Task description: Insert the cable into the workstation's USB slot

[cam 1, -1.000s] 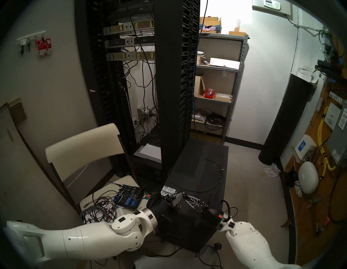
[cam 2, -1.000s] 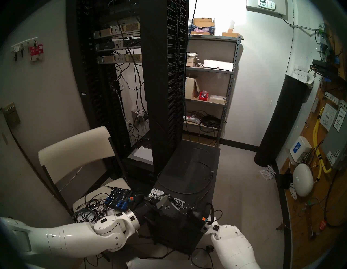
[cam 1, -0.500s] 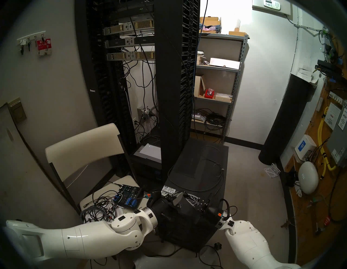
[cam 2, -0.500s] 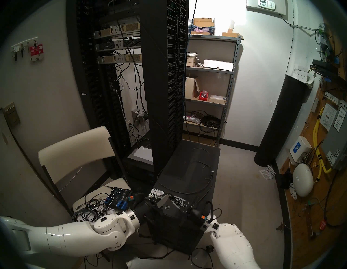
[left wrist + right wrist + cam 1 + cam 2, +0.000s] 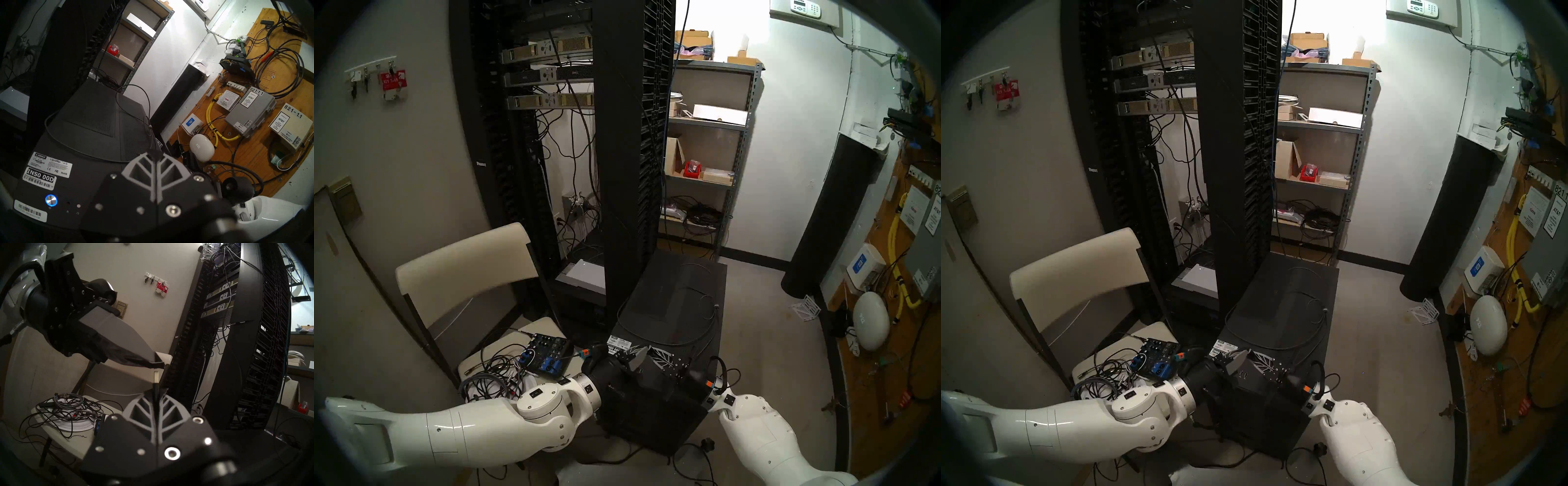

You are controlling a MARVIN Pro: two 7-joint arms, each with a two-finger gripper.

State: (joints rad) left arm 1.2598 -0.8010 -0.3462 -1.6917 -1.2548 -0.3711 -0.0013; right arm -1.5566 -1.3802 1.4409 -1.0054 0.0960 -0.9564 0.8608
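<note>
My left pincer (image 5: 640,354) is closed on nothing, low in the centre of the head view, over the front top edge of the large black tower workstation with white barcode stickers (image 5: 670,305). My right pincer (image 5: 156,387) is clamped on the small black USB plug with metal tip (image 5: 156,377). The long thin dark grey cable (image 5: 694,339) loops across the workstation's top, above both pincers in the frame.

The right claw (image 5: 650,350) has edged toward the left claw (image 5: 638,356).
</note>
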